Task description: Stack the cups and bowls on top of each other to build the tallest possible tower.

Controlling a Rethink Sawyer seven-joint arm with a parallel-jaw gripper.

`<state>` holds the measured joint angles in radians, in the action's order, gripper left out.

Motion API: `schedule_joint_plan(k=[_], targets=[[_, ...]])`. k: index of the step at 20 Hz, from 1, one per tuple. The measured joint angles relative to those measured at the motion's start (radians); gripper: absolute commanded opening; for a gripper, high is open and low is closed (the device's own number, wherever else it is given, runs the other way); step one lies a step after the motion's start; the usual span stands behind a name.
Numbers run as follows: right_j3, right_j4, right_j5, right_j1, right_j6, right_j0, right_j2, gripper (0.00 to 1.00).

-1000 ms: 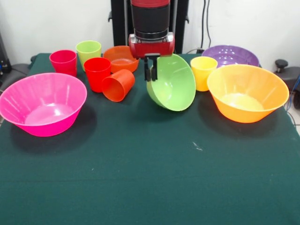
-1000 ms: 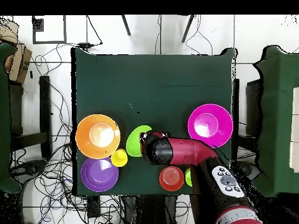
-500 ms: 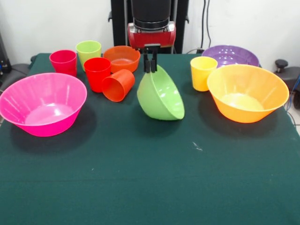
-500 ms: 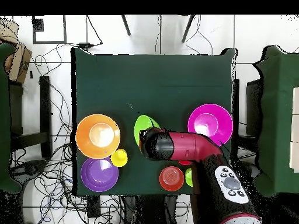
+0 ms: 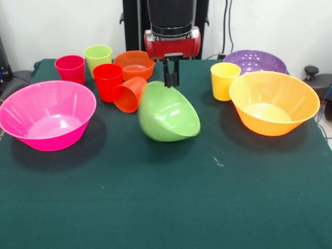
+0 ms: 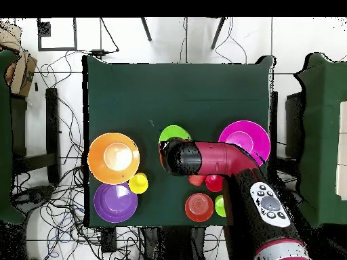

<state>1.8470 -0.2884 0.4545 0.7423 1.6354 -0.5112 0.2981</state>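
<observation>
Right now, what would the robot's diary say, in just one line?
gripper: shut on green bowl rim | bowl: tilted, lifted | pink bowl: empty | stack: not started

A robotics lab: a green-clothed table (image 6: 203, 88) ringed by loose floor cables (image 6: 64, 203), behind the pincer (image 5: 171, 79).

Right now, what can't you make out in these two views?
- Overhead: the arm covers the crimson cup, part of the tipped orange cup and most of the lime green cup.
- Front: whether the gripper grips the green bowl or merely touches its rim is unclear; the bowl looks blurred.
- Front: the orange-yellow bowl hides part of the purple bowl.
</observation>
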Motion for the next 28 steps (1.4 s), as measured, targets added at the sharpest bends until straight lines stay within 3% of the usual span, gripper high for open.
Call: schedule_joint_plan(k=[18,19,28], targets=[[-0.101,0.000,0.000,-0.140,0.000,-0.025,0.089,0.00],[-0.101,-0.001,0.000,-0.146,0.000,-0.024,0.090,1.00],[-0.100,-0.001,0.003,-0.130,0.000,-0.044,0.104,1.00]])
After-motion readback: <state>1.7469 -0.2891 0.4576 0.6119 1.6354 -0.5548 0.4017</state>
